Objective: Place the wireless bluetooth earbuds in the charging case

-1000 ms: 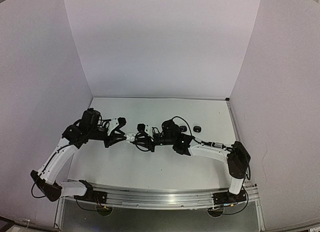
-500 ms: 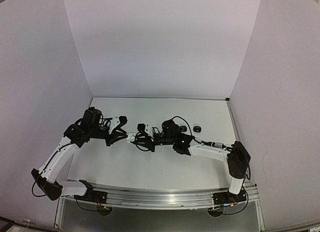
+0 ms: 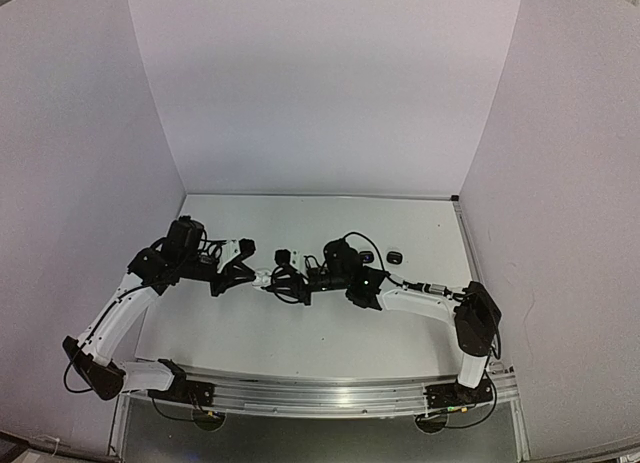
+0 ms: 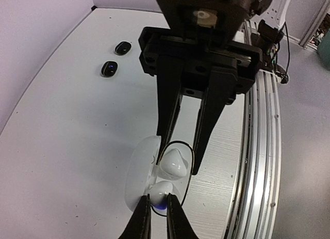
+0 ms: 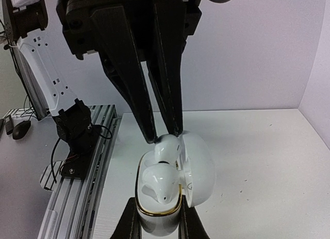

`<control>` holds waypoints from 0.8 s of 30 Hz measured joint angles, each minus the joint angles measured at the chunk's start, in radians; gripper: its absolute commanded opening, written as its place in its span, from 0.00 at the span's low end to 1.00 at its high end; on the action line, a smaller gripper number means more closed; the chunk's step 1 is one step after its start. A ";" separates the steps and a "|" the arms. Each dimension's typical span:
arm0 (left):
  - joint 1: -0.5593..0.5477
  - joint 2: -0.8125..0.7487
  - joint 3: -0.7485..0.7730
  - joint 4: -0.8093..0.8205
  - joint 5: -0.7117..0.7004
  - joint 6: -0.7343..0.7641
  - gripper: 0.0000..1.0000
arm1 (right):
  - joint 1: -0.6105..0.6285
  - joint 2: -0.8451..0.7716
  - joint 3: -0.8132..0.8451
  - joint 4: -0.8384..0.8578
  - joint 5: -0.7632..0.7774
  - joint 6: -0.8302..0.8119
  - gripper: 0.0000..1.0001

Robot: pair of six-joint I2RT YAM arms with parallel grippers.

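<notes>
White plastic is pinned in black fingers: the right gripper (image 5: 157,226) is clamped on the body of the open charging case (image 5: 154,214). The left gripper (image 5: 165,134) reaches down over the case, its fingers pinched together on a white earbud (image 5: 167,146). That bud sits at the mouth of the case's far well, against the raised lid (image 5: 200,166), beside a second white bud (image 5: 156,185) lying in the near well. The step probably calls for a steady case, a straight push down and release only once the bud sits flush; a tilt could nudge its neighbour. Pale lilac walls (image 3: 320,93) enclose the case on three sides. It is over a white table (image 3: 330,333), with two small black cases (image 4: 109,69) well apart from it.
</notes>
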 measured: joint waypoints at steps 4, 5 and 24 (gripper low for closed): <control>0.000 -0.001 -0.003 -0.055 0.029 0.068 0.11 | -0.001 0.000 -0.010 0.004 -0.045 0.002 0.00; 0.000 -0.001 -0.003 -0.073 0.033 0.082 0.12 | -0.001 0.000 -0.012 0.010 -0.058 0.003 0.00; 0.000 0.006 0.046 -0.227 0.083 0.230 0.18 | -0.006 0.000 -0.019 0.066 -0.160 0.030 0.00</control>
